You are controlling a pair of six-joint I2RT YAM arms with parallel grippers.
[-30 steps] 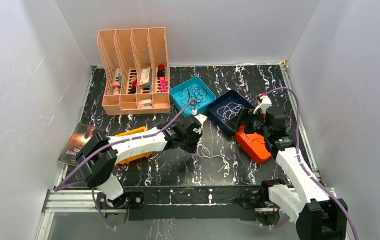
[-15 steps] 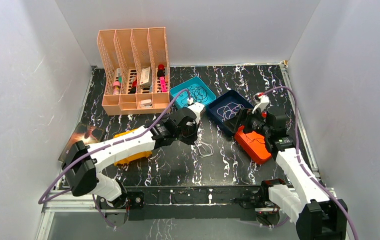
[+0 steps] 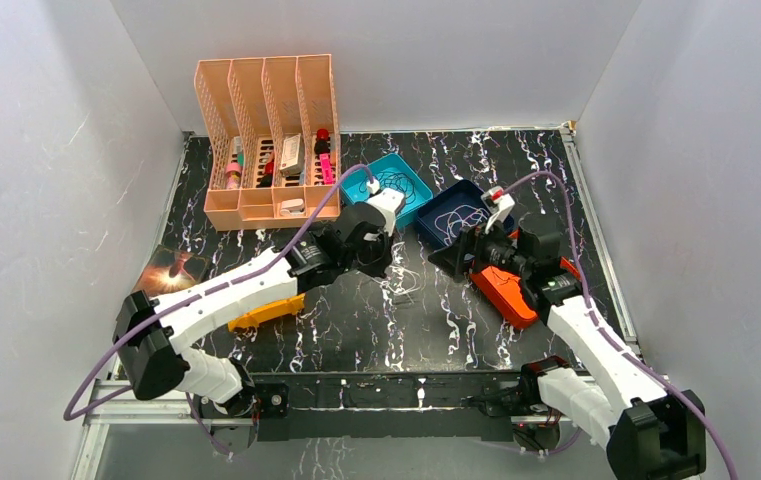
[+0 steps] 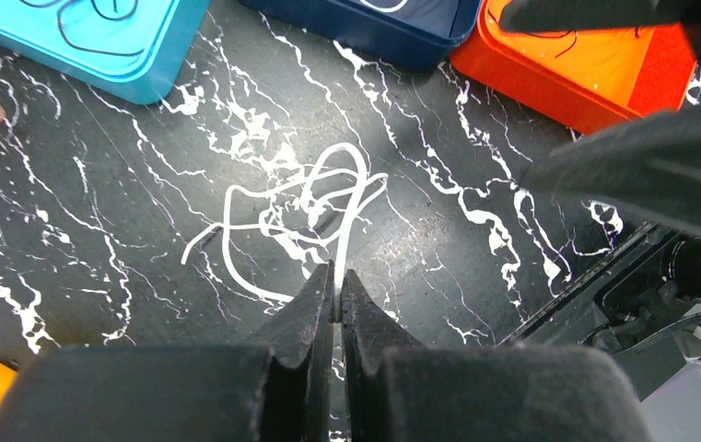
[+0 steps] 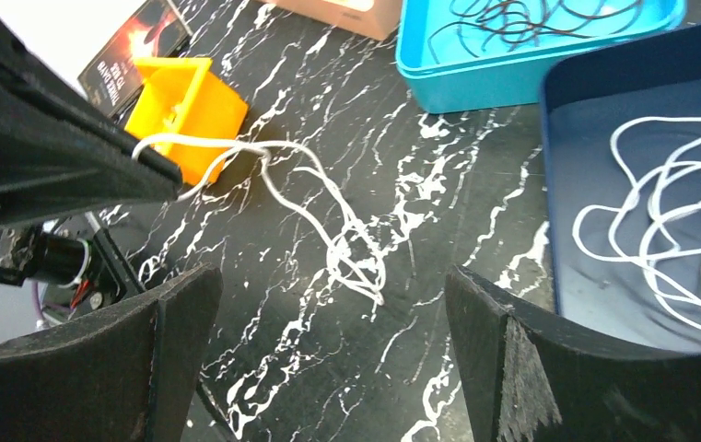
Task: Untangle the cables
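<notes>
In the near middle of the black marbled table (image 3: 356,330), the left gripper (image 4: 337,276) has its jaws pressed together on one strand of the loose white cable (image 4: 300,207). The rest of that cable hangs from the raised fingertips as a small loose knot of loops, and no black wire shows in it. The right gripper (image 5: 328,295) hangs beside the knot on its right, spread wide and holding nothing. The step in hand looks like drawing this cable out of its own snarl. The next move probably calls for the right gripper to settle on a loop or free end and hold it while the left pulls away, slowly enough that the loops do not cinch. Bare table lies toward the near edge and below the knot, so that is the better way to pull. The yellow bin (image 5: 185,101) sits near on the left and the orange tray (image 3: 506,290) close under the right arm. Farther off, the walls of the teal tray (image 3: 356,192), which holds black cables (image 3: 396,185), and of the navy tray (image 3: 434,240), which holds a coiled white cable (image 5: 669,212), could snag a trailing end. The peach organiser (image 3: 266,140) stands well apart at the back.
</notes>
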